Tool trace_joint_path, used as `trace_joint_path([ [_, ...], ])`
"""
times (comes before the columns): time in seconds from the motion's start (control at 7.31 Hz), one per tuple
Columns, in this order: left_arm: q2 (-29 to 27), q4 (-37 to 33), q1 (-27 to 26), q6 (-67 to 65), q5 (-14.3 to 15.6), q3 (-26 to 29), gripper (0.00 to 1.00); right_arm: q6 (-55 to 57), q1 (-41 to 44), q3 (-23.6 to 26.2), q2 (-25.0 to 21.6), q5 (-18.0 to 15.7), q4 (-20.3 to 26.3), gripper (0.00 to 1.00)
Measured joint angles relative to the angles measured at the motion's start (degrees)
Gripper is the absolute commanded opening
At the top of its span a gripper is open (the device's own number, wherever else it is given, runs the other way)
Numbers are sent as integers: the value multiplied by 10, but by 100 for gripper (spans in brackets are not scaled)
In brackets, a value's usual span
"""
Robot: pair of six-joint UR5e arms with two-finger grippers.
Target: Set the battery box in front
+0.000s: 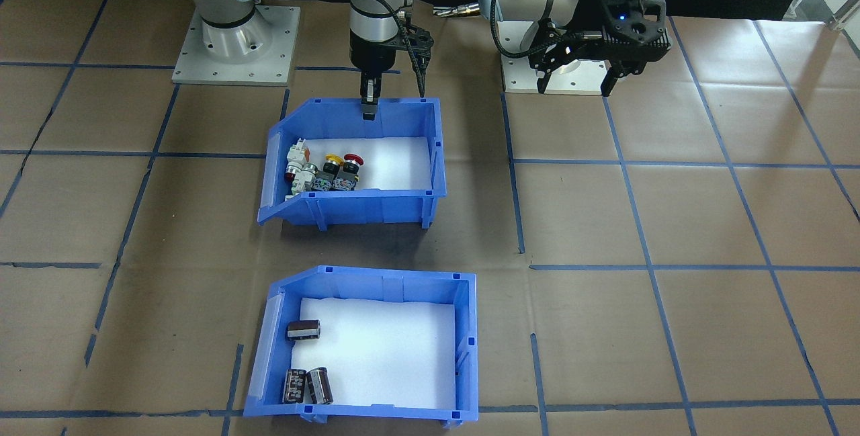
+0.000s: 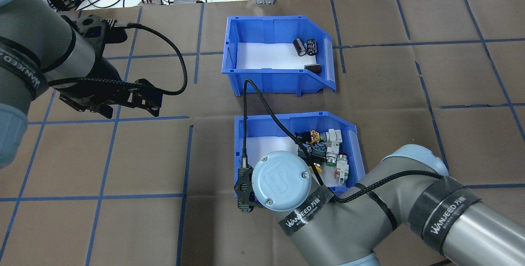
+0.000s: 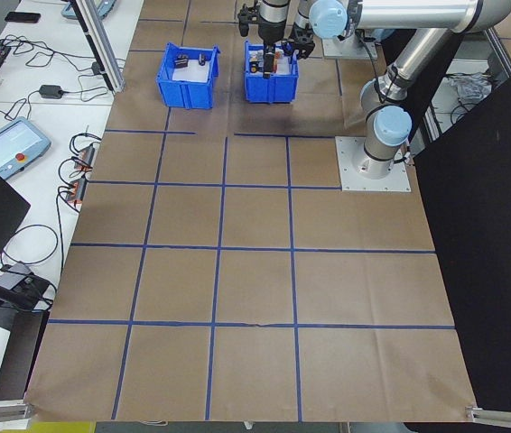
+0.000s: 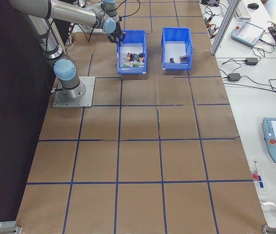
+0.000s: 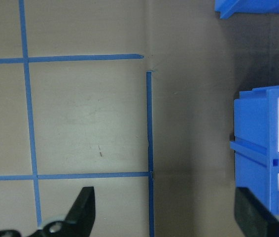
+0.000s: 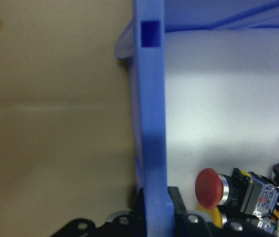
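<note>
Sitting at the bottom centre of the front-facing view, the blue plastic battery box with a sloped-cut side and white foam liner [image 1: 463,328] holds three small dark cylindrical batteries [image 1: 304,330] near its cut end. Above it in that view, apart from it across a strip of brown paper-covered surface [image 1: 672,221], stands the second blue plastic bin [image 1: 437,147] with red, yellow, green and white push-button switches [image 1: 326,170] clustered at its sloped end. The right gripper [image 1: 368,105] comes straight down at the rear wall of this second bin; the right wrist view shows that wall running between its fingers, closed narrowly on it. The left gripper [image 1: 576,80] hangs over bare surface at the upper right of the front-facing view, its fingers spread wide and holding nothing.
</note>
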Motion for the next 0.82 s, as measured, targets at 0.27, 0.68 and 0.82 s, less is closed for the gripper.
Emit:
trace_joint_path([
  [0.27, -1, 0, 1, 0, 0, 0, 100, 2, -4, -7, -4, 2, 1, 100],
  [0.68, 0, 0, 1, 0, 1, 0, 100, 2, -44, -69, -17, 2, 23, 100],
  [0.82, 0, 0, 1, 0, 2, -1, 100, 3, -71, -90, -20, 2, 28, 100],
])
